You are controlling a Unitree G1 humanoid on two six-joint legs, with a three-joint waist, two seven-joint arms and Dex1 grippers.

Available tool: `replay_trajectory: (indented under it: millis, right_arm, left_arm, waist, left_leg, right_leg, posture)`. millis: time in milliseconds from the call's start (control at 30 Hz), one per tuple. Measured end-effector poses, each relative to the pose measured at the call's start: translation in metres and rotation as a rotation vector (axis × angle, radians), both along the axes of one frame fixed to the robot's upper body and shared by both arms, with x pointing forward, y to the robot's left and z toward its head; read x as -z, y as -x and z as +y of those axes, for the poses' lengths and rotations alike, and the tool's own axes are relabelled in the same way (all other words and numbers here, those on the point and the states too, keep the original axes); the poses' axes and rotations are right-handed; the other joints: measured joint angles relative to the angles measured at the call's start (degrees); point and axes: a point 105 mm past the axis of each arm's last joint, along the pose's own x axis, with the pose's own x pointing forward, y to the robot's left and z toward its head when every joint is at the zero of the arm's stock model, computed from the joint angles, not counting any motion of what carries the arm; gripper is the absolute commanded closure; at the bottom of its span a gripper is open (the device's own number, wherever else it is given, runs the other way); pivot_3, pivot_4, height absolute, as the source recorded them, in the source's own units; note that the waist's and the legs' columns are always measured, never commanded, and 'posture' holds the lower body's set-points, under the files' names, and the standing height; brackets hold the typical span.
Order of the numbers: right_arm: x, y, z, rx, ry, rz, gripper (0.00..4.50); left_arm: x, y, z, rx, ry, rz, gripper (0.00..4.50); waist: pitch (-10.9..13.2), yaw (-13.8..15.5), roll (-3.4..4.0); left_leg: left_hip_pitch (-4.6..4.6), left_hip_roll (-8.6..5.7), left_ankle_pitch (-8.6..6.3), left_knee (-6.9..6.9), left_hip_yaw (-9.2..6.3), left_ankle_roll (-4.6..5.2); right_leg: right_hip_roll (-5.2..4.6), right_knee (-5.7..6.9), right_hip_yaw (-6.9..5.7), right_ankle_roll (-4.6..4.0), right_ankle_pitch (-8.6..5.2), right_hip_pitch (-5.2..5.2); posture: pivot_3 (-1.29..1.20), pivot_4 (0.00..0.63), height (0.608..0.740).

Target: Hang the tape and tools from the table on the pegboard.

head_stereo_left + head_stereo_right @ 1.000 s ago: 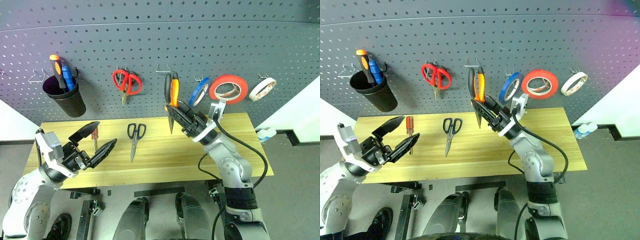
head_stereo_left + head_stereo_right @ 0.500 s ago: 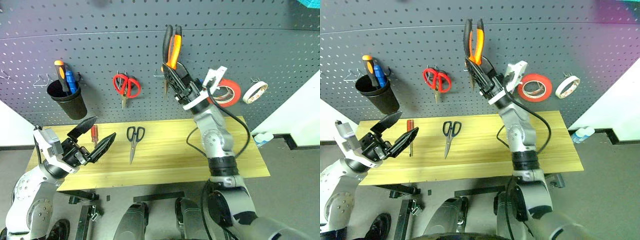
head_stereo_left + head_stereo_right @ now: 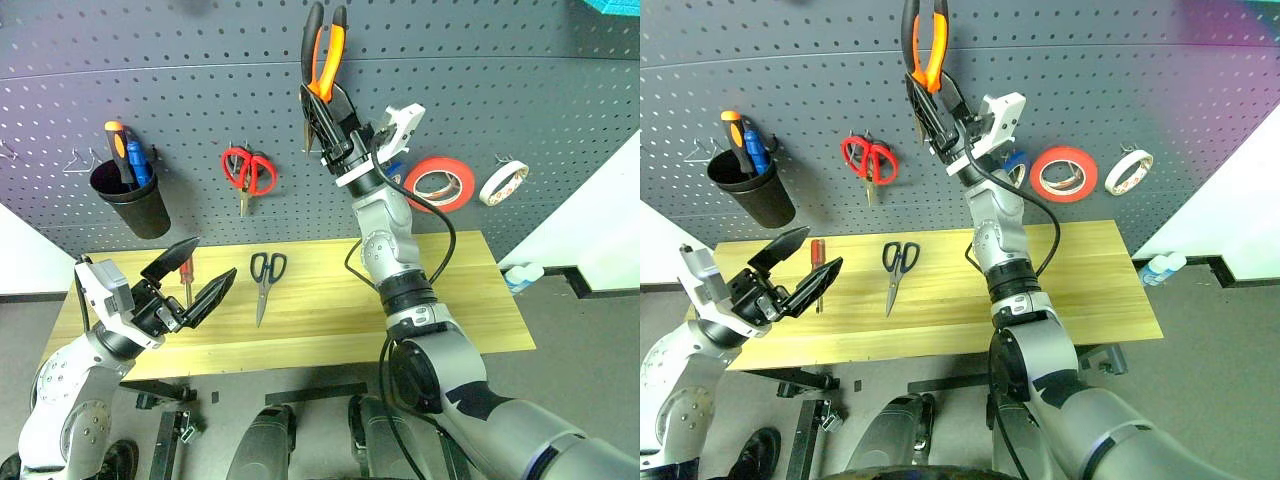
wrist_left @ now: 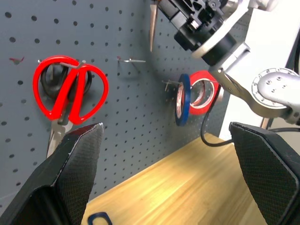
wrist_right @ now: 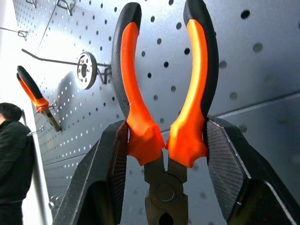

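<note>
My right gripper is raised high against the dark grey pegboard, shut on the pliers. It grips them low on the orange-and-black handles, which point up, and the metal nose hangs below the fingers. A bare wire hook sticks out of the board just under the pliers. The blue tape hangs on a hook beside the red roll. On the table lie the red-handled screwdriver and the black-handled scissors. My left gripper hovers open over the table's left end, near the screwdriver.
Red-handled scissors hang left of the pliers. A black cup with orange and blue screwdrivers hangs at the far left. A large red roll and a white roll hang at the right. A person stands off to one side.
My right arm has lifted the pliers up the pegboard and to the left, from about the height of the hooks to a little above them. The left gripper has stayed put, open.
</note>
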Motion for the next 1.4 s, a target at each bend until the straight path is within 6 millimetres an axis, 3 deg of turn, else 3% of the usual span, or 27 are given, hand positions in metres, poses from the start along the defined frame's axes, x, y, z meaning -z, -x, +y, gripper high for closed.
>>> replay_trajectory:
  millis: [333, 633, 1400]
  right_arm:
    - [-0.011, -0.014, -0.002, 0.102, -0.024, -0.010, 2.45]
    - [-0.006, -0.023, -0.002, 0.153, -0.025, 0.034, 2.45]
    - [-0.013, -0.026, -0.009, 0.274, 0.011, -0.011, 2.45]
  left_arm:
    - [0.001, 0.003, -0.001, -0.009, 0.000, 0.012, 0.00]
    - [0.003, 0.008, -0.003, -0.012, 0.004, 0.038, 0.00]
    - [0.006, 0.025, -0.011, 0.011, 0.012, 0.094, 0.00]
  waist:
    - [0.02, -0.05, 0.03]
    - [0.06, 0.00, 0.08]
    - [1.32, -0.03, 0.33]
  left_leg:
    - [0.00, 0.02, 0.00, -0.03, -0.02, 0.00]
    - [0.00, 0.04, 0.00, -0.04, -0.03, 0.01]
    - [-0.01, 0.10, 0.03, -0.02, -0.04, 0.07]
  right_leg:
    - [0.02, 0.00, 0.01, -0.02, -0.01, -0.02]
    - [0.03, 0.00, 0.03, -0.18, -0.11, -0.02]
    - [0.04, -0.02, 0.03, -0.40, -0.24, -0.01]
  posture:
    - [0.11, 0.164, 0.740]
    - [0.12, 0.183, 0.740]
    - [0.13, 0.261, 0.740]
